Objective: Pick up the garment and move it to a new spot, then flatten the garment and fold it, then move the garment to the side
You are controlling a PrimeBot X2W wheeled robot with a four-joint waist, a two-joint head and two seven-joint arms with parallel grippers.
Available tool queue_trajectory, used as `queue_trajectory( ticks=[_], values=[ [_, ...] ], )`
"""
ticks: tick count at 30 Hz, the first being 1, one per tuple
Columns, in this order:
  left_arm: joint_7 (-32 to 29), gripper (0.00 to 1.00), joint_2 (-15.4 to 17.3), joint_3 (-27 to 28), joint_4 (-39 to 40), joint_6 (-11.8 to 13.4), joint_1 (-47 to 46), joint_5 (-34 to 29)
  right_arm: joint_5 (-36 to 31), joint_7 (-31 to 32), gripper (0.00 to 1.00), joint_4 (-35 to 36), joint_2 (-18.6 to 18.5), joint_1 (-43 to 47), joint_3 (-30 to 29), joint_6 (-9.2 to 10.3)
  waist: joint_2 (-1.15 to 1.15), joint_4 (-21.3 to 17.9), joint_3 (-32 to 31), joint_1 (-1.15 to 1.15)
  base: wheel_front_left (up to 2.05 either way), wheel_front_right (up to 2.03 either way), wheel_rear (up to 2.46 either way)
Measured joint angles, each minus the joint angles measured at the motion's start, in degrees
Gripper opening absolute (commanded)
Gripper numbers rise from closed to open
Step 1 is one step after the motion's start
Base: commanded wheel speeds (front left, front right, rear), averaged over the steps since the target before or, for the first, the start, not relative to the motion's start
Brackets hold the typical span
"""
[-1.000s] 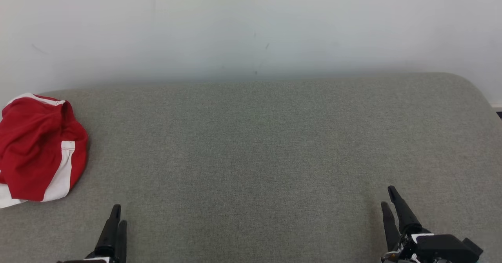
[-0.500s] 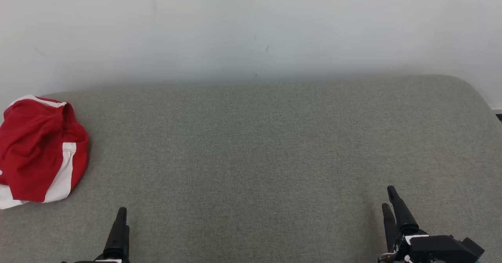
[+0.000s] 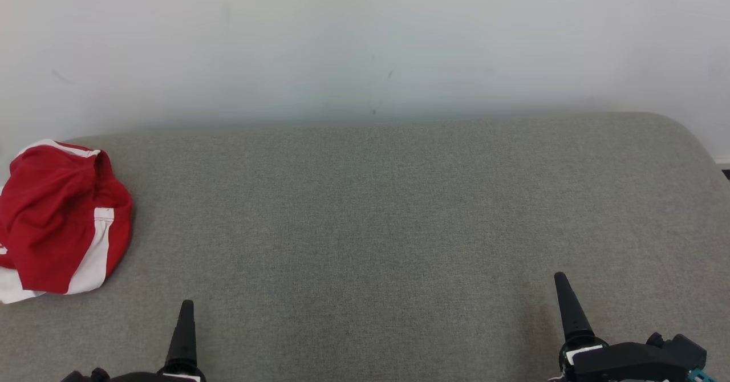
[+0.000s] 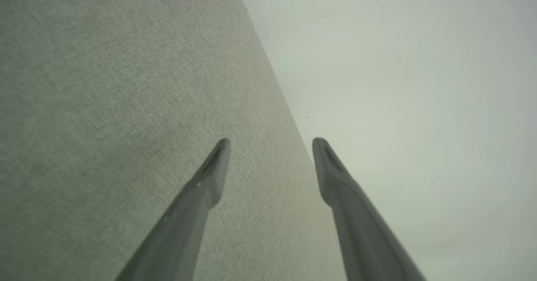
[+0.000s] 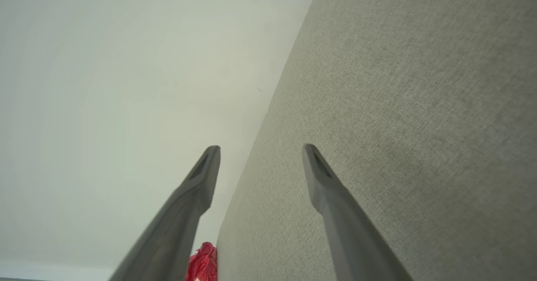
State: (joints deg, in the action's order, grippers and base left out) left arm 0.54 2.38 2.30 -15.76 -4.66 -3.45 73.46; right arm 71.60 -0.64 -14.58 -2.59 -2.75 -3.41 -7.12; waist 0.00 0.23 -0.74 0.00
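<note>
Head cam sat up high, looking forward and down across the cushion [image 3: 365, 228] to the wall [image 3: 365, 40] behind it, from well back. Left wrist cam looked along the left gripper [image 4: 272, 142], low and close over the cushion, rolled so cushion was on its left and wall on its right. Right wrist cam mirrored that along the right gripper [image 5: 260, 147]. All three shared the cushion-wall edge; head and right wrist cams both caught the garment [image 5: 203, 264].

The table [image 3: 370, 211] is covered in grey-green woven cloth, matt and slightly coarse. At its left end, the garment [image 3: 57, 216] is soft red cloth with white bands, matt and rumpled. Behind the table, the wall [image 3: 365, 40] is pale, smooth, matt and faintly scuffed. The left gripper [image 4: 272, 142] and right gripper [image 5: 261, 147] have smooth, dark, matt, plastic-looking fingers.
</note>
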Motion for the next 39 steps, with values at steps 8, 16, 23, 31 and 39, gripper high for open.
queue_trajectory(
  ticks=[8,16,23,31,39],
  values=[
    [2.0,1.0,0.0,-2.2,0.2,2.2,0.2,-12.2,-11.6,-1.9,1.0,-0.3,0.0,0.4,0.2,0.0,0.0,0.1,-0.3,0.0,0.0,0.0,0.0],
    [3.5,1.0,0.1,-3.4,0.2,4.0,0.7,-21.7,-20.1,-3.5,1.0,0.0,0.0,0.5,0.2,0.0,0.0,0.2,-0.5,0.0,0.0,0.0,0.0],
    [4.8,1.0,0.5,-4.5,0.2,5.8,0.8,-29.5,-27.4,-4.5,1.0,-0.3,0.0,0.6,0.9,-0.01,0.0,0.2,-0.6,0.0,0.0,0.0,0.0],
    [6.1,1.0,1.2,-5.9,0.6,6.5,0.8,-36.4,-33.3,-5.0,1.0,-1.0,-0.1,0.5,1.1,-0.02,0.0,0.3,-0.7,0.0,0.0,0.0,0.0],
    [7.4,1.0,1.7,-7.0,0.6,7.2,0.8,-42.3,-38.9,-5.7,1.0,-1.2,-0.1,0.5,0.9,-0.05,0.0,0.5,-0.7,0.0,0.0,0.0,0.0]
  ],
)
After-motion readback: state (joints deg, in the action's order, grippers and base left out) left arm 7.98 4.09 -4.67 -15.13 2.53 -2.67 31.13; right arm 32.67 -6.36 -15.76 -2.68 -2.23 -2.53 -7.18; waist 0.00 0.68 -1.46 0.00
